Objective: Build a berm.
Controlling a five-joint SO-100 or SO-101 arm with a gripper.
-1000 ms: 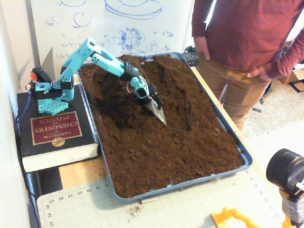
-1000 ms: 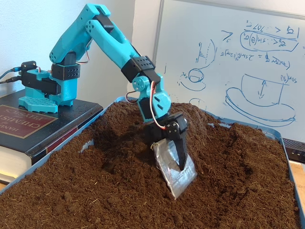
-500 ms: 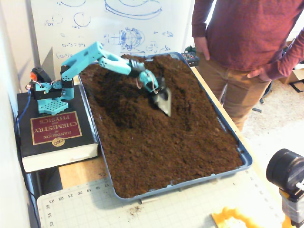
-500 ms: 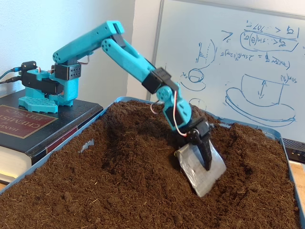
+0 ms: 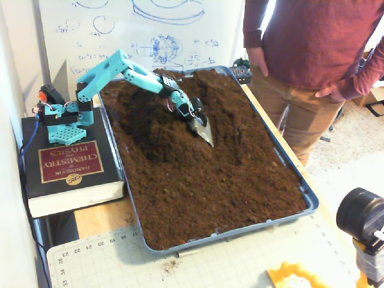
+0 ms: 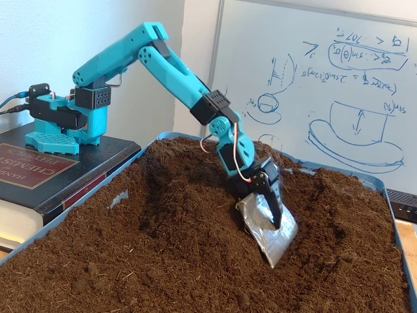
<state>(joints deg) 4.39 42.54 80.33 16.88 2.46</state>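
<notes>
Mat (image 5: 180, 264): nearest the camera in the high fixed view, just outside the tray's near rim; a few crumbs spilled on it.
Tray (image 5: 303, 198): blue, shallow, filled with dark soil (image 5: 216, 186) almost to the lip; little rim to spare on the near and right sides, so a hard push outward likely spills.
Near soil: fairly level, unworked, open room for sweeping.
Blade (image 6: 270, 228): silvery flat scoop, tip clear of the soil mid-tray, tilted so the face meets the heap; probably set that way for pushing soil uphill.
Pincer (image 6: 272, 207): narrow, clamped on the blade's top, black finger lying down its face; same in the high view (image 5: 198, 117).
Trough (image 6: 159, 195): darker hollow on the left in the low view, between arm base and blade; apparently where soil was taken.
Berm (image 6: 326, 195): raised ridge right of and behind the blade, running toward the tray's far end; top close to the far rim.
Arm (image 6: 163, 65): teal, reaching out and down from a base standing on a thick book (image 5: 66, 165), which lifts it above the tray wall.
Far edge: whiteboard (image 6: 313, 85) behind; person (image 5: 306, 54) standing beside the tray's right side.
</notes>
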